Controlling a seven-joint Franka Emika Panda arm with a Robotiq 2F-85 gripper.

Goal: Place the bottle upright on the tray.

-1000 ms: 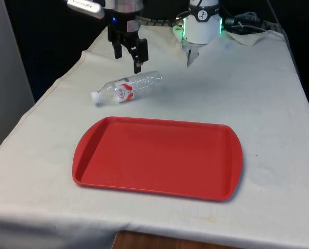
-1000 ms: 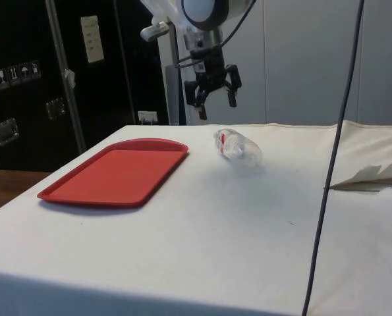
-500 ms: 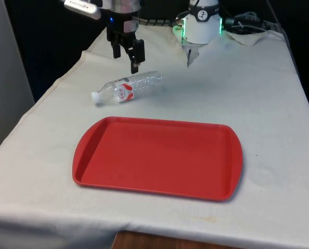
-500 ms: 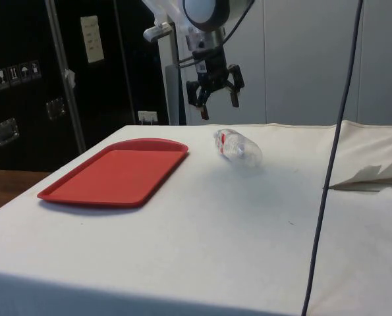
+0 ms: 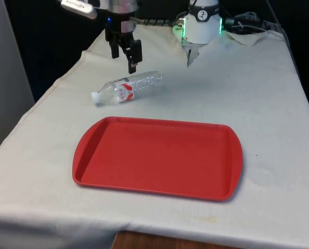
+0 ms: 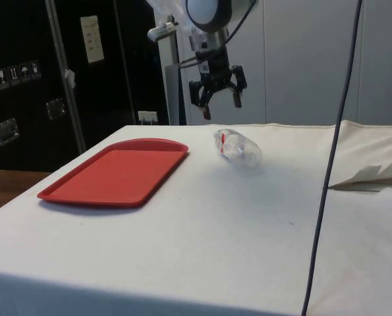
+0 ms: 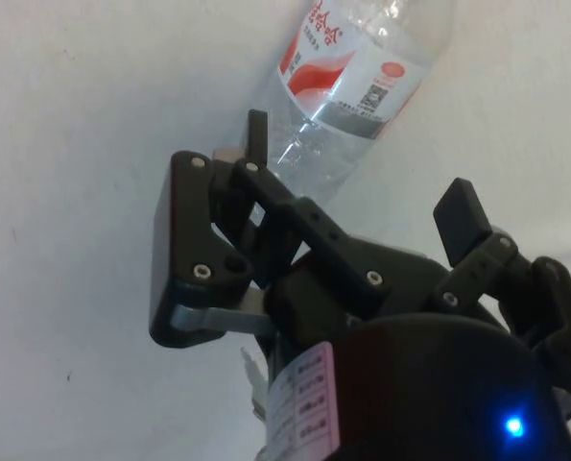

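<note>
Bottle (image 5: 126, 88) lies on its side on the cloth, just beyond the far edge of the red tray (image 5: 157, 156), cap pointing toward the front view's left. Your gripper (image 5: 124, 53) hangs above its thick end with the fingers spread and nothing between them. Over the last second it has drifted slightly at the same height instead of closing in, while the bottle has not moved. So no grasp has begun, and you have to bring the gripper down before anything else can happen.

You have plenty of room: the tray is bare across its whole surface, and open cloth surrounds the bottle on every side. The table edge (image 5: 66, 78) on the front view's left is the nearest drop, so roll nothing that way.
</note>
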